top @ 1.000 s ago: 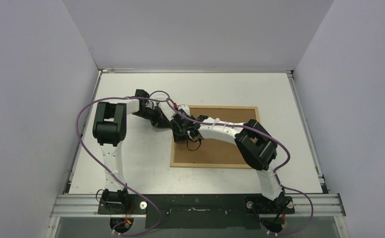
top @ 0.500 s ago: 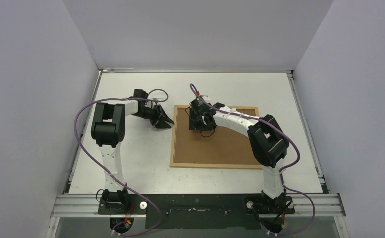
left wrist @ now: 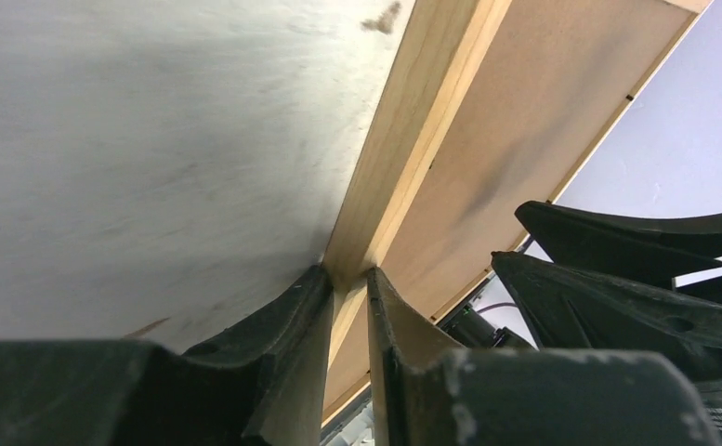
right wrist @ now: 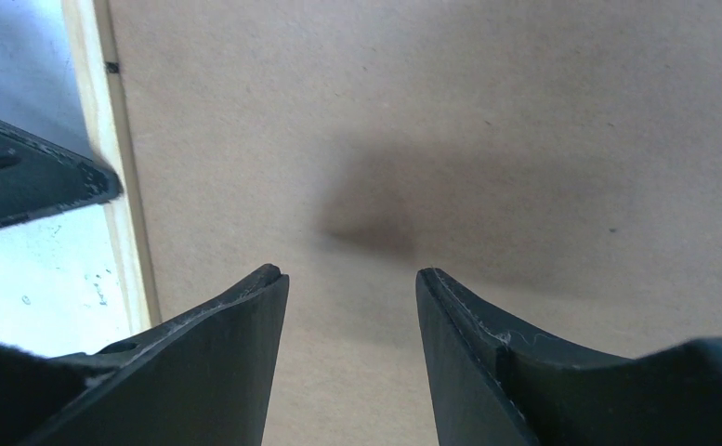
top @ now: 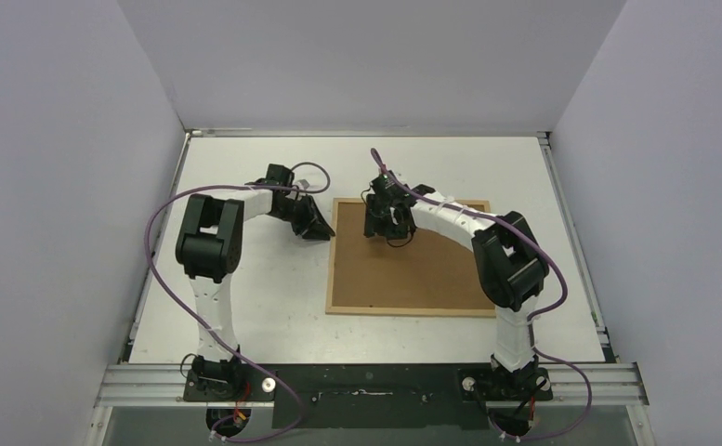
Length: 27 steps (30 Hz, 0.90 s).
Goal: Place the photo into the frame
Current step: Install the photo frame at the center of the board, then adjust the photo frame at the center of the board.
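Note:
The frame (top: 403, 312), thin light wood strips, lies flat on the table with the brown hardboard backing (top: 422, 269) filling it. My left gripper (top: 322, 227) sits low at the frame's left side near the far corner. In the left wrist view its fingers (left wrist: 306, 316) pinch the wood strip (left wrist: 413, 121) from both sides. My right gripper (top: 387, 227) hovers open over the backing (right wrist: 450, 139) close to that corner, with nothing between its fingers (right wrist: 245, 316). The photo is hidden from every view.
The white table (top: 255, 297) surrounds the frame, bounded by grey walls and a metal rail (top: 375, 381) at the near edge. Both arms reach toward the frame's far left corner, their fingers close together there. The left gripper's finger (right wrist: 22, 177) shows in the right wrist view.
My right arm swung from the frame's left middle to its far left part, jaws wider. My left gripper moved right onto the frame's left strip, and the frame slid slightly right.

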{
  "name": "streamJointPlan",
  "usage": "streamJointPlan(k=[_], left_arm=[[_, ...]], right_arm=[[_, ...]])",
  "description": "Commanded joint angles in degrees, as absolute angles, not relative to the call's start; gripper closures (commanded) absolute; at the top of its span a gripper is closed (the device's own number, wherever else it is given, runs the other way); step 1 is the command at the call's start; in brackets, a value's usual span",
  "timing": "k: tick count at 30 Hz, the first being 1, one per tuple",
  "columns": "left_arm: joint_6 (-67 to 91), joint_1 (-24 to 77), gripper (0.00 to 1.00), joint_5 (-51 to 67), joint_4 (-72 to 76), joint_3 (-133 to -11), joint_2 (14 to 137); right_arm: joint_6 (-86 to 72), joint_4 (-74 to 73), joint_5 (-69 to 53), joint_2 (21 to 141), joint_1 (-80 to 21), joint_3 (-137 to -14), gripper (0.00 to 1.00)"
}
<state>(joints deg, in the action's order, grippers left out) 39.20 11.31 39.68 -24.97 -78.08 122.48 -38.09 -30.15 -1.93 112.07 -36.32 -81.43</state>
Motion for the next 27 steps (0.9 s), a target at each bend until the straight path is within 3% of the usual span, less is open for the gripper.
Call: streamJointPlan(k=[1, 6, 13, 23, 27], left_arm=[[36.5, 15.5, 0.83, 29.0, -25.6, -74.5, 124.6], [38.8, 18.4, 0.93, 28.9, -23.6, -71.1, 123.4], [44.4, 22.0, 0.96, 30.6, -13.7, -60.3, 119.6], [53.3, 23.9, 0.95, 37.0, 3.5, -52.0, 115.6], [52.4, 22.0, 0.87, 39.0, 2.4, -54.2, 113.7]], right_arm=[[-37.0, -30.2, -2.5, 110.2, -36.2, -83.8, 0.47], [-36.1, -31.4, -1.2, 111.3, -36.3, -84.6, 0.47], [-33.7, -34.9, 2.2, 113.0, -36.4, -88.0, 0.48], [-32.9, -32.7, 2.4, 110.8, -37.0, -83.7, 0.47], [-33.0, -31.0, 0.5, 109.9, -36.6, -81.5, 0.46]])
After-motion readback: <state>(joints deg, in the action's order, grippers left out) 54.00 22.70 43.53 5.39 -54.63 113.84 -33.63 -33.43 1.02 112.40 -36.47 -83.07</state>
